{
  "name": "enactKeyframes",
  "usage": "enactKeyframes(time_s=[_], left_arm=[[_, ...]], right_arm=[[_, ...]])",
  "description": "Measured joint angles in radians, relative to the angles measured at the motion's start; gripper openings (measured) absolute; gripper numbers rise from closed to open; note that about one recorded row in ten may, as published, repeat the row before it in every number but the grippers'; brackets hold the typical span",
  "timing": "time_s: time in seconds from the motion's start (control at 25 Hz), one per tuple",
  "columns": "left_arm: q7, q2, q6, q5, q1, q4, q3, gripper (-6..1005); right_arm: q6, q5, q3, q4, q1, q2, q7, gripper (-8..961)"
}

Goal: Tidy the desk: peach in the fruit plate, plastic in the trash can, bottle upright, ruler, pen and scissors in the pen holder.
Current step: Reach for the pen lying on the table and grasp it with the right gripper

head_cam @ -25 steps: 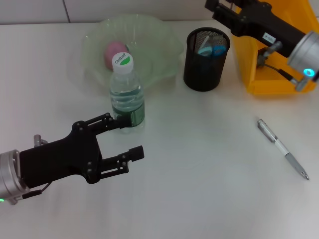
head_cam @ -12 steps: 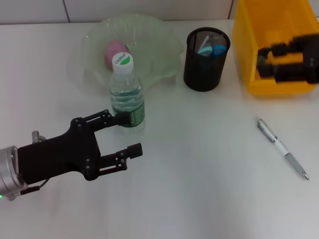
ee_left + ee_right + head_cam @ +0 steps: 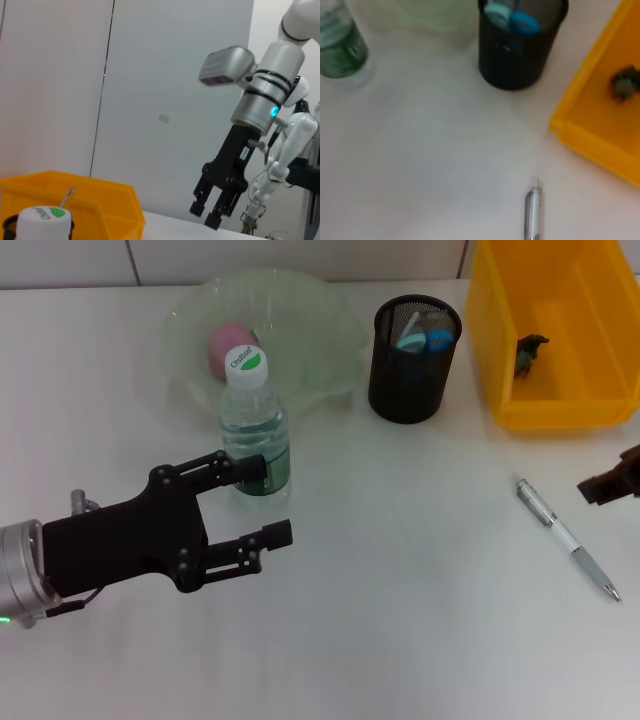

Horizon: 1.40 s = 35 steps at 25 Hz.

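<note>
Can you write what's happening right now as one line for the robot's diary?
left gripper: open, beside upright bottle | right gripper: near pen | pen: lying on desk | peach: in plate

Left gripper (image 3: 258, 502) matte black, visible screws; silver wrist cuff, green light

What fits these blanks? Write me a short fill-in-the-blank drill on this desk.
1. The bottle stands ____ in front of the fruit plate.
2. The pen lies on the ____.
3. The peach sits in the fruit ____.
4. The left gripper is ____.

Missing words: upright; desk; plate; open
</note>
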<state>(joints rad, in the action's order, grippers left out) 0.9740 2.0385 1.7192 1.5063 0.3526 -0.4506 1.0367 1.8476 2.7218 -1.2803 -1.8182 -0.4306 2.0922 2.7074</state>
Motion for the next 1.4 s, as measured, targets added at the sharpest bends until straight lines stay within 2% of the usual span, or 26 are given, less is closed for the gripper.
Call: enactKeyframes(time_s=[0.08,0.2,0.24,0.44,0.68,1.0,1.2,1.4], left_arm=[[0.0,0.001,-0.005,0.018,0.007,-0.001,-0.001,750],[0.0,0.002,-0.006,0.021,0.009,-0.001,-0.001,750],[0.0,0.003,-0.01,0.023,0.014,-0.001,0.001,750],[0.0,0.006,-0.018,0.024,0.016,0.0,0.002,750],[0.0,0.007,-0.018,0.024,0.017,0.0,0.002,750],[0.004,0.012,-0.031,0.025,0.029,0.0,0.003,750],[0.003,0.013,-0.031,0.026,0.029,0.0,0.003,750],[0.003,0.014,-0.03,0.026,0.029,0.001,0.003,750]], right_arm=[[-0.109,0.011,-0.004,0.147,0.007,0.0,-0.007,608],[-0.139,0.012,-0.007,0.189,0.007,0.0,-0.012,608],[-0.198,0.01,-0.019,0.256,0.007,-0.003,-0.02,608],[-0.272,0.011,-0.056,0.349,0.003,-0.006,-0.024,608],[-0.313,0.013,-0.081,0.401,-0.004,-0.006,-0.024,602],[-0.355,0.018,-0.12,0.441,-0.008,-0.008,-0.021,501],[-0.375,0.018,-0.136,0.458,-0.009,-0.008,-0.021,318],[-0.384,0.019,-0.151,0.465,-0.012,-0.008,-0.021,281]])
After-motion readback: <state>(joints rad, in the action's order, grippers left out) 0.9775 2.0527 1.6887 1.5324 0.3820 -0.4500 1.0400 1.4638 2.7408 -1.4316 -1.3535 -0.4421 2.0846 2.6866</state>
